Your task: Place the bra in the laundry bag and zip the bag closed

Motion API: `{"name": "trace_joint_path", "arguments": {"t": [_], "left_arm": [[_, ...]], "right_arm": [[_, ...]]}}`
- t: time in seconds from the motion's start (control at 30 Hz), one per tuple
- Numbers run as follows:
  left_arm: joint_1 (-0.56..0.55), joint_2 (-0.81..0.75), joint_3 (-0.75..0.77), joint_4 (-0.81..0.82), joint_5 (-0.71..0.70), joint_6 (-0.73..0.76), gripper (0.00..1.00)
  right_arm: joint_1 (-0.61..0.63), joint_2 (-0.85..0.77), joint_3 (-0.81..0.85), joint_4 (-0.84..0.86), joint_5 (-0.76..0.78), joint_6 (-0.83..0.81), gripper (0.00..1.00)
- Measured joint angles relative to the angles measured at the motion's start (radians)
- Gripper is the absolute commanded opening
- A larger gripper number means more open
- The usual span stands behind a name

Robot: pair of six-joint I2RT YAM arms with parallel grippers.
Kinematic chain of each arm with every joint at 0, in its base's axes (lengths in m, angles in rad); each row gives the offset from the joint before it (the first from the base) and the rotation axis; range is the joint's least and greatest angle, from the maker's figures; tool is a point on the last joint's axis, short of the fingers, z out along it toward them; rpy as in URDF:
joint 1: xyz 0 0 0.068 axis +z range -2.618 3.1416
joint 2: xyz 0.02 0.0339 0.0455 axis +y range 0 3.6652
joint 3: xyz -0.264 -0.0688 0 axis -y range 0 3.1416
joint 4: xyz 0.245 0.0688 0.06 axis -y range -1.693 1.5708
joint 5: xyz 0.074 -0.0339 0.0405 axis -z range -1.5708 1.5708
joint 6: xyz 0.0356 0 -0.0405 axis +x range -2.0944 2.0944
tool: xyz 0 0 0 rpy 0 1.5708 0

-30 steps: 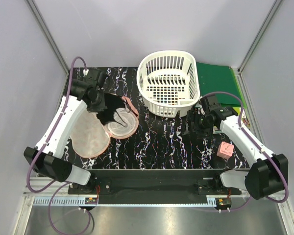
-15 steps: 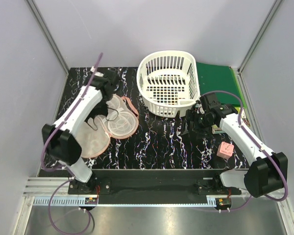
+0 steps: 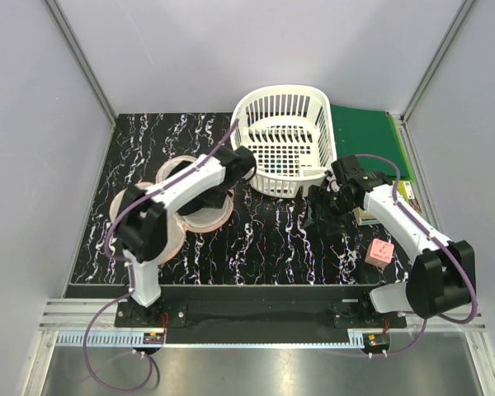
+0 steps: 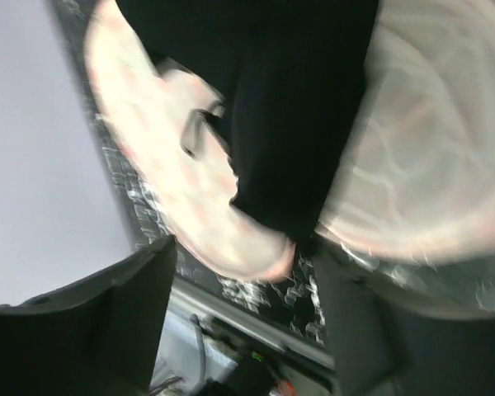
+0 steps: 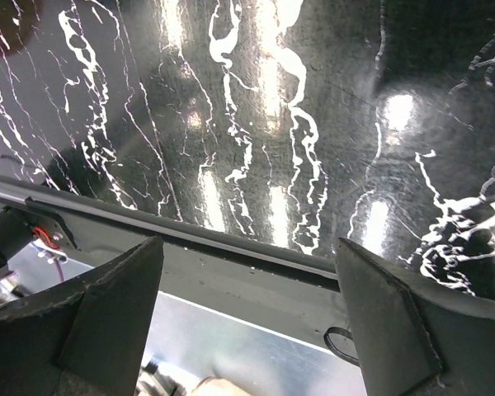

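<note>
The laundry bag (image 3: 157,235) lies unzipped on the black marbled table, its two peach-pink halves spread side by side. In the blurred left wrist view the black bra (image 4: 297,124) lies across the middle of the laundry bag (image 4: 173,173), between the two halves. My left gripper (image 3: 217,200) hangs over the bag's right half, and the arm hides part of the bra in the top view. The left gripper (image 4: 239,330) is open with nothing between its fingers. My right gripper (image 3: 326,210) hovers open and empty to the right of centre; in its wrist view the gripper (image 5: 247,322) looks onto bare table and the front edge.
A white slotted basket (image 3: 285,148) stands at the back centre, close to my left wrist. A green board (image 3: 367,132) lies behind the right arm. A pink cube (image 3: 380,252) sits near the table's front right.
My left arm has swung right from the bag's left side across it toward the basket. Its gripper has opened and let go of the bra. The right arm has barely moved.
</note>
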Motion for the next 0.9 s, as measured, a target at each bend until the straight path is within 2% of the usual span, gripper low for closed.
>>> {"name": "trace_joint_path", "arguments": {"t": [0.1,0.2,0.4,0.47,0.53,0.63,0.73,0.9], "left_arm": [[0.022,-0.154,-0.034,0.000,0.151,0.005,0.96],[0.087,-0.314,-0.060,0.006,0.289,0.008,0.97],[0.375,-0.513,-0.150,0.137,0.578,0.015,0.91],[0.454,-0.526,-0.206,0.208,0.685,0.016,0.91],[0.602,-0.518,-0.260,0.287,0.785,0.022,0.95],[0.704,-0.484,-0.300,0.358,0.886,0.051,0.95],[0.710,-0.431,-0.314,0.417,0.937,0.100,0.94],[0.705,-0.325,-0.360,0.494,0.983,0.160,0.91]], "right_arm": [[0.000,0.047,0.016,0.009,-0.026,-0.001,0.92],[0.001,0.070,0.041,0.031,-0.058,-0.005,0.91],[0.079,0.083,0.113,0.121,-0.098,-0.021,0.89],[0.151,0.093,0.138,0.171,-0.100,-0.015,0.89],[0.244,0.122,0.170,0.230,-0.103,-0.005,0.89],[0.351,0.189,0.234,0.288,-0.103,0.009,0.89],[0.410,0.278,0.324,0.325,-0.103,0.014,0.89],[0.418,0.389,0.448,0.346,-0.117,0.019,0.85]]}}
